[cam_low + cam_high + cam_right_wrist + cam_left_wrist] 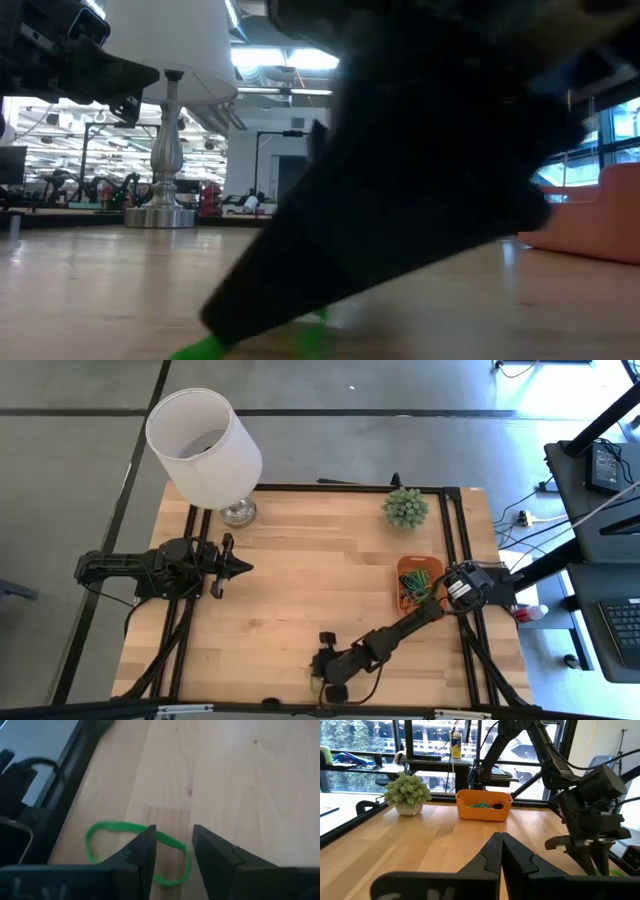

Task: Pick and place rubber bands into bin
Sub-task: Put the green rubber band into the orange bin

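My right hand [172,850] hangs low over the near edge of the bench [300,580], fingers spread a little, with a green rubber band [135,851] lying flat just beneath and between the fingertips, one strand crossing the gap. The risk, as I judge it, is that the thin, limp loop slides on the smooth pale wood or slips out from under one tip as I close, leaving me pinching nothing. The bin [417,582], a shallow orange tray with rounded corners already holding coloured bands, sits well behind my wrist. My left hand [240,568] waits far across the bench, fingers pressed together.
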Robot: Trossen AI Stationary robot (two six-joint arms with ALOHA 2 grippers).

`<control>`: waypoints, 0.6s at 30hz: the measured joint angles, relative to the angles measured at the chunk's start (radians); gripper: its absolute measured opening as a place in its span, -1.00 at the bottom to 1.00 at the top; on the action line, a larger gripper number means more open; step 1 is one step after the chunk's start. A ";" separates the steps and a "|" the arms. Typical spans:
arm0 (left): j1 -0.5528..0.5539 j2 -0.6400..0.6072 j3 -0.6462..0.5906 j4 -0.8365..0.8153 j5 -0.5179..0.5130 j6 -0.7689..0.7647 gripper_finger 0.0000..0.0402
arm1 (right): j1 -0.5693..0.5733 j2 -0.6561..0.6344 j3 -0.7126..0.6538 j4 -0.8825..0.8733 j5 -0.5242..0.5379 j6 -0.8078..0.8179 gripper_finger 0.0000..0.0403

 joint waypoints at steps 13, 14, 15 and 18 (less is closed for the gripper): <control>0.000 0.000 0.000 0.000 0.000 0.000 -0.99 | -0.017 -0.045 0.010 -0.051 -0.032 -0.002 -0.98; 0.000 0.000 0.000 0.000 0.000 0.000 -0.99 | -0.020 -0.063 0.006 -0.067 -0.032 -0.018 -0.98; 0.000 0.000 0.000 0.000 0.000 0.000 -0.99 | -0.024 -0.079 0.005 -0.090 -0.027 -0.033 -0.98; 0.000 0.000 0.000 0.000 0.000 0.000 -0.99 | -0.033 -0.141 0.002 -0.155 -0.014 -0.083 -0.99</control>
